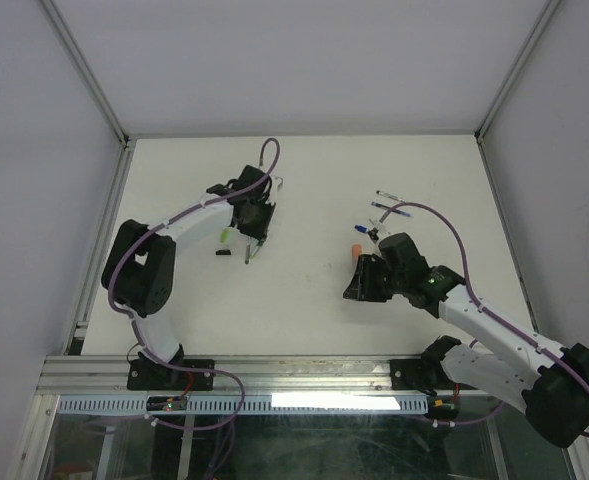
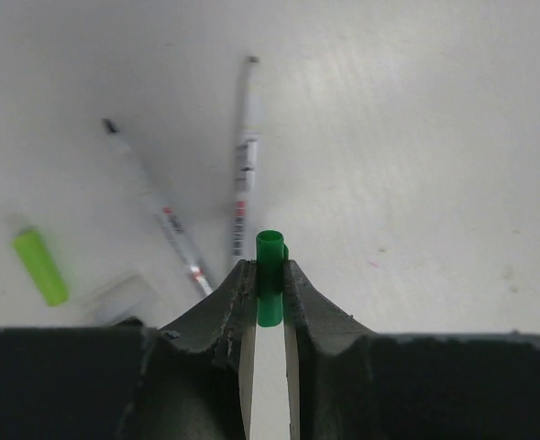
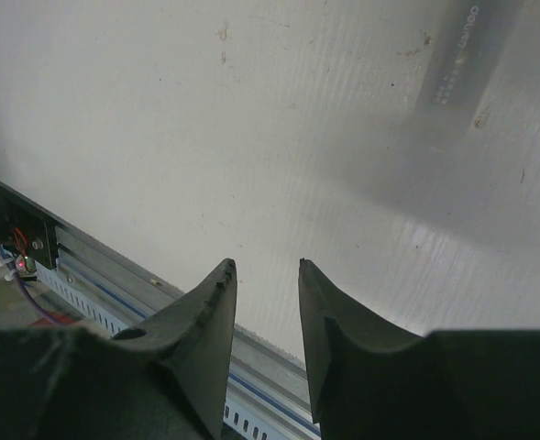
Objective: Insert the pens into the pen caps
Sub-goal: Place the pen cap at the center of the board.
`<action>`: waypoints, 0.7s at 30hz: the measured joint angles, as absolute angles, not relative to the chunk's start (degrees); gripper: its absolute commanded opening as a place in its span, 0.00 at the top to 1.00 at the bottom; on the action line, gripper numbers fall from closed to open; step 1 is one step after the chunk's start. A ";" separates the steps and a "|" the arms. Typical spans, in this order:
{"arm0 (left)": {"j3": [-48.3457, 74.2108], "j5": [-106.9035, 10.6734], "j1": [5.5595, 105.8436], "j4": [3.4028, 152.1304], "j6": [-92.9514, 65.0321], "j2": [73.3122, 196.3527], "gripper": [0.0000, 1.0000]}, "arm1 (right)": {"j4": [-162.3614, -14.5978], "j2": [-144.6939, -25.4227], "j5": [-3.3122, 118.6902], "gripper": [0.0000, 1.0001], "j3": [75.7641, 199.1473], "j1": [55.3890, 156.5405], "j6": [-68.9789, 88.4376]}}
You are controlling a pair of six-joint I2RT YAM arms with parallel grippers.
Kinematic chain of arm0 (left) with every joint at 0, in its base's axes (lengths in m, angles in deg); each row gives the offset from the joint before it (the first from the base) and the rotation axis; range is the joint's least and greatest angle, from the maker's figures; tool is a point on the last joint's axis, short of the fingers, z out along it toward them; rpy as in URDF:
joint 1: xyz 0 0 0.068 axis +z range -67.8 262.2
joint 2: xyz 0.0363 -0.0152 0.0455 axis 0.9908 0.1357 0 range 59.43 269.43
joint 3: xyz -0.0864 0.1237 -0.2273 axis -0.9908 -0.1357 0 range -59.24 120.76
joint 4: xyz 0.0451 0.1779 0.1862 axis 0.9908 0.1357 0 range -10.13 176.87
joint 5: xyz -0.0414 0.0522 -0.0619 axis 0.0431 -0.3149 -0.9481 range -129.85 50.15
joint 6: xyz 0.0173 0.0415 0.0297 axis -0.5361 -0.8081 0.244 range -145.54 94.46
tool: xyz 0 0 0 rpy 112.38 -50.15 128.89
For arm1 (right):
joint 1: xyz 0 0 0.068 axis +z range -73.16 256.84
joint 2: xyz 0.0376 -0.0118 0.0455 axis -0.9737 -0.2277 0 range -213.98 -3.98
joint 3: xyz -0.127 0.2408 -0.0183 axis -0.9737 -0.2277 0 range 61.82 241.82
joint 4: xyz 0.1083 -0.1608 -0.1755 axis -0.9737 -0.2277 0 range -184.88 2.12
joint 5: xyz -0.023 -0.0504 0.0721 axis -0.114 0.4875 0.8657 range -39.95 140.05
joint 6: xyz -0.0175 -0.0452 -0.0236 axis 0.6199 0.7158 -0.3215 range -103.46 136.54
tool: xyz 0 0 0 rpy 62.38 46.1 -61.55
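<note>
A dark green cap [image 2: 270,249] sits pinched between the fingers of the left pincer [image 2: 270,273], its open end poking past the tips. Just ahead lie a pale pen [image 2: 244,156] and a second pale pen [image 2: 155,209], flat, converging toward the tips. A lime cap [image 2: 40,266] lies to the left. An orange cap [image 1: 357,247] lies behind the right pincer [image 1: 359,290].
</note>
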State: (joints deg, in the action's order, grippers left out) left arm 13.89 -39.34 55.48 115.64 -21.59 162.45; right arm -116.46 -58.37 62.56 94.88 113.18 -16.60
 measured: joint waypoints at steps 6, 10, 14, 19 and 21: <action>13.14 -41.57 43.70 115.01 -18.12 162.38 0.83 | -116.44 -58.28 62.56 0.64 94.77 113.18 -16.84; 11.90 -41.96 38.19 114.61 -16.48 162.71 0.82 | -116.44 -58.24 62.56 0.64 94.57 113.18 -16.95; 10.91 -41.88 36.95 114.28 -15.41 163.67 0.78 | -116.44 -58.19 62.56 0.64 94.57 113.18 -17.00; 10.13 -41.72 36.86 114.15 -14.49 164.24 0.72 | -116.44 -58.15 62.56 0.64 94.57 113.18 -17.04; 10.08 -41.70 36.86 114.04 -14.36 164.24 0.71 | -116.42 -58.15 62.56 0.64 94.57 113.18 -17.04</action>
State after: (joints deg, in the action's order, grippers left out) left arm 10.08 -41.70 36.86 114.04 -14.36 164.24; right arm -116.42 -58.15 62.56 94.57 113.18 -17.04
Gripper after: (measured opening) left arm 0.267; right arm 0.359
